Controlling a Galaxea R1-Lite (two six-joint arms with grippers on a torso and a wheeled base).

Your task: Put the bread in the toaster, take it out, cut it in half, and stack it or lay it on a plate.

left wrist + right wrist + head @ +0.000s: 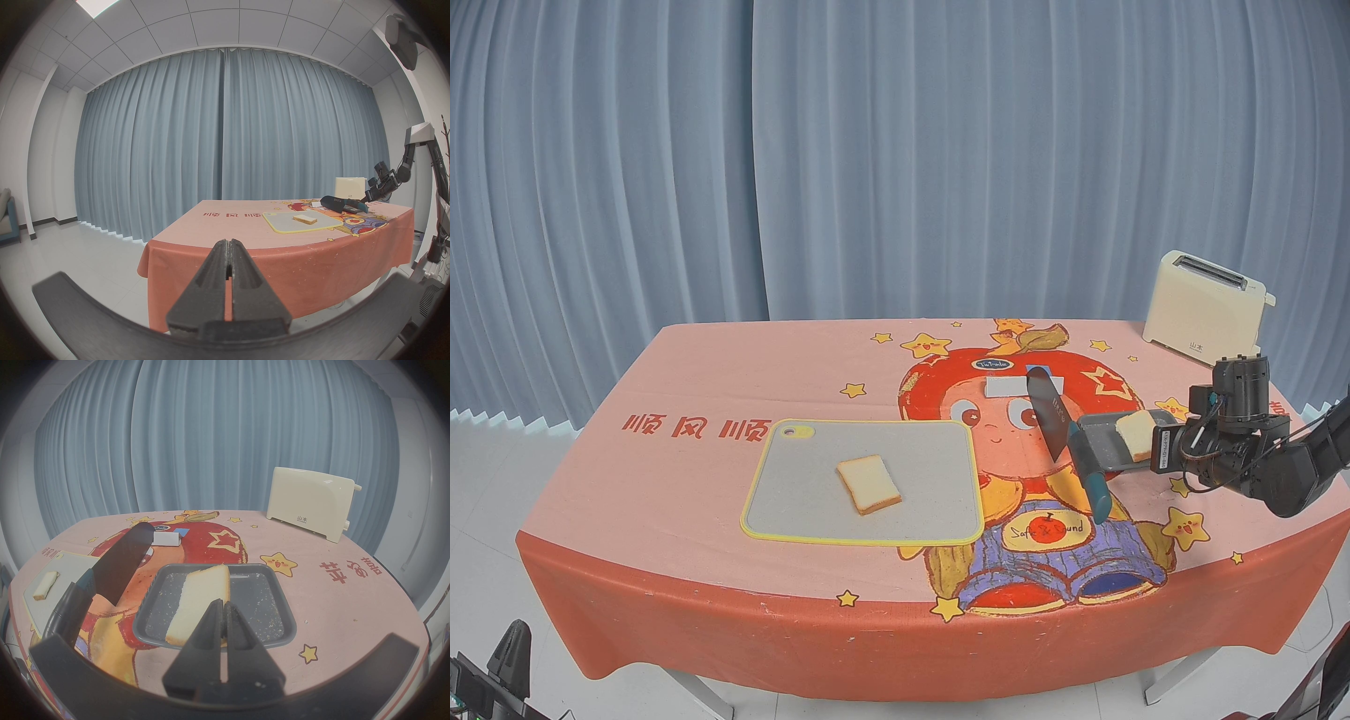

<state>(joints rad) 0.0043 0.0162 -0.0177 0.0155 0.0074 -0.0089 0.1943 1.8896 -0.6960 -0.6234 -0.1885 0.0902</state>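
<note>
Pink tablecloth (356,585), bread half (194,594) on tray (281,636) — just beside right gripper (224,603), clenched shut

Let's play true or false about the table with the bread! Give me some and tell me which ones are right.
1. A bread piece lies on the cutting board. True.
2. The toaster stands on the cutting board. False: it stands at the table's far right corner, off the board.
3. The other bread piece is in the gray tray. True.
4. The left tool holds the knife. False: it is shut on nothing, away from the table; the knife lies by the tray.
</note>
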